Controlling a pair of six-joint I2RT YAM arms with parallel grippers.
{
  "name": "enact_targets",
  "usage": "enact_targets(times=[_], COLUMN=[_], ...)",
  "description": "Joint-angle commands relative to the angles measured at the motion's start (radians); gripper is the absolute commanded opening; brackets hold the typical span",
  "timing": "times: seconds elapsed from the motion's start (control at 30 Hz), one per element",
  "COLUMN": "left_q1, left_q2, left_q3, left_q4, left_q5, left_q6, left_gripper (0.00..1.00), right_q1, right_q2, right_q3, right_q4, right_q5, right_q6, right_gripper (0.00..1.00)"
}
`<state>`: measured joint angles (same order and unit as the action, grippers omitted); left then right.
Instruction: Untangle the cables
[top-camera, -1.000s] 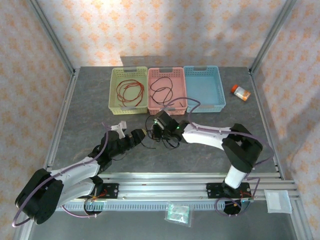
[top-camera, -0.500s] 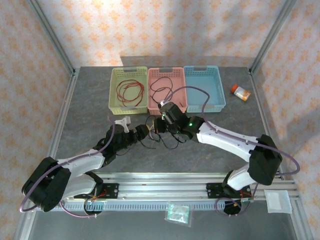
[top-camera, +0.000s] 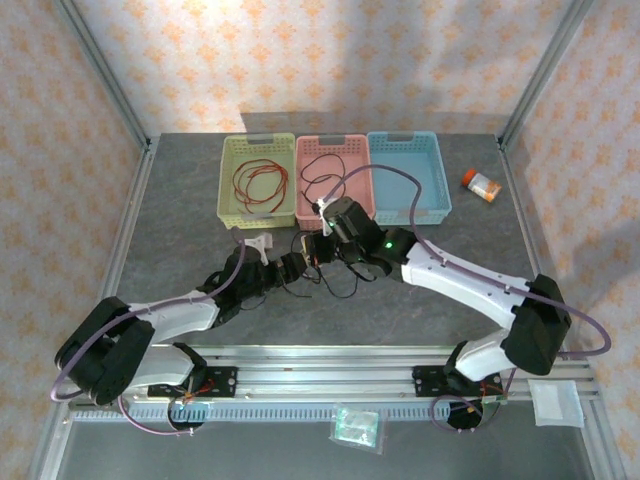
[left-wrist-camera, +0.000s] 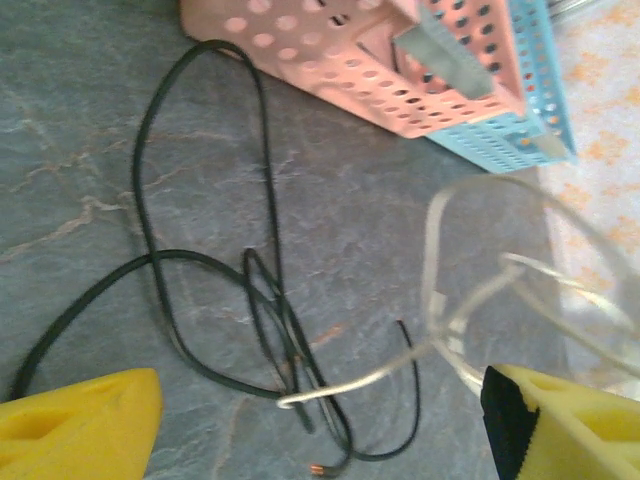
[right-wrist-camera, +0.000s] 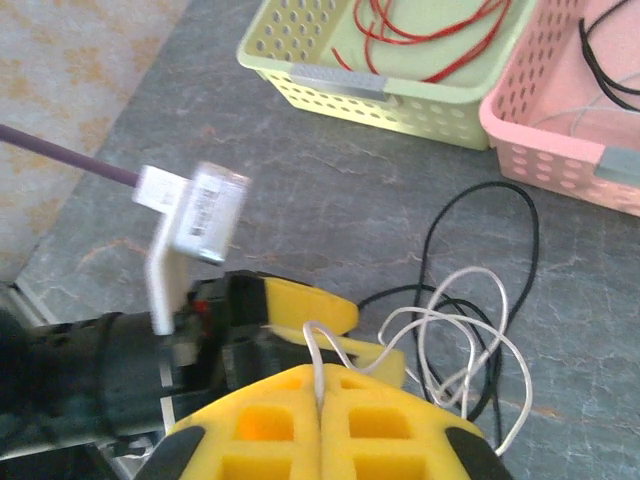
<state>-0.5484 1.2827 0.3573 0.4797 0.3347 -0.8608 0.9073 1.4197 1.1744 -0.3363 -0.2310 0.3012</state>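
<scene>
Right fingers (right-wrist-camera: 320, 405) were pressed shut on the white cable (right-wrist-camera: 316, 360), one strand of which ran straight up into the seam between them. From that grip the white cable hung in several loose loops above the grey surface (top-camera: 180, 235). It crossed over a black cable (left-wrist-camera: 283, 325) that lay on the surface in one long loop and a knot of smaller bends, just in front of the pink basket (top-camera: 335, 141).

Left fingers (top-camera: 293, 266) stood wide apart and held nothing. In the left wrist view their yellow tips sat at the two lower corners, with the black cable's tangle on the surface between them. The raised white loops, blurred, hung close to the tip on the right-hand side of that view; whether the strand touched it could not be told. From above, the two sets of fingers faced each other closely near the middle of the surface.

A red cable (top-camera: 258, 182) lay coiled in the green basket (top-camera: 226, 180), and a second black cable (top-camera: 322, 180) lay in the pink basket. The blue basket (top-camera: 410, 180) stood just beside the pink one. An orange bottle (top-camera: 482, 184) lay on its side, apart to the right of the baskets.
</scene>
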Motion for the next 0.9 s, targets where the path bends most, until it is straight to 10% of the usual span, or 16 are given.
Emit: enact_targets(times=[0.0,0.23,0.87], left_q1=[-0.008,-0.010,-0.010], left_q2=[0.037,0.122,0.208], left_q3=[0.048,0.108,0.106], left_q4=[-0.023,-0.048,-0.061], left_q5=[-0.043,-0.081,-0.112], left_q6=[0.034,0.060,0.041], left_gripper=[0.84,0.79,0.22], right_q1=[0.004,0.004,-0.005], right_q2=[-0.054,-0.088,-0.213], right_q3=[0.054,0.087,0.257], right_q4=[-0.015,-0.042,-0.189], right_q5=[-0.027,-0.051,0.106], right_q6=[-0.026,-0.034,-0.122], right_gripper=[0.00,0.00,0.00])
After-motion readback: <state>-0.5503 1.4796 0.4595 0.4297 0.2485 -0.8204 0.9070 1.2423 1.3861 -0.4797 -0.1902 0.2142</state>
